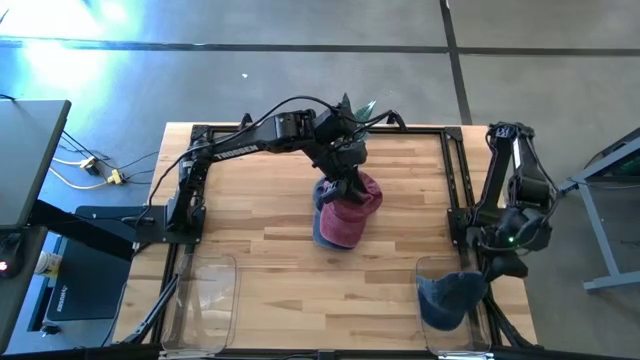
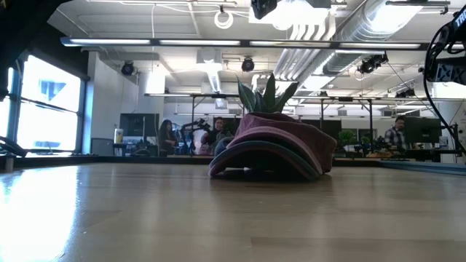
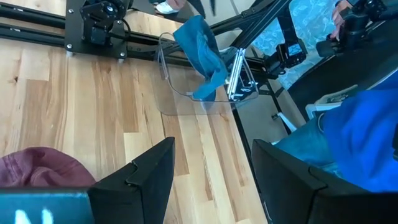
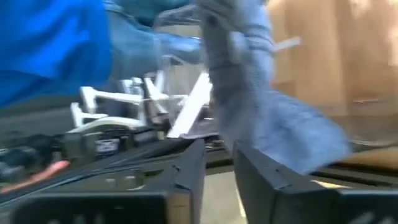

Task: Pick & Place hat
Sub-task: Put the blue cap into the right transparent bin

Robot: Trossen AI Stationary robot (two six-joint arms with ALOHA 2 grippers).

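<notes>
A maroon hat (image 1: 350, 215) lies on a blue hat (image 1: 325, 232) at the middle of the wooden table (image 1: 260, 250). The left claw (image 1: 345, 187) hovers over them, fingers wide. At the table's right front corner, the right claw (image 1: 497, 268) has its fingers narrow at a blue-grey hat (image 1: 447, 298); whether it grips the hat cannot be told.

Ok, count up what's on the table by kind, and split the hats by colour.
maroon hat: 1, on top of the centre pile
blue hat: 2, one showing under the maroon hat, one at the right tray
clear tray: 2, left and right
plant: 1, at the far edge
Total: 6
</notes>
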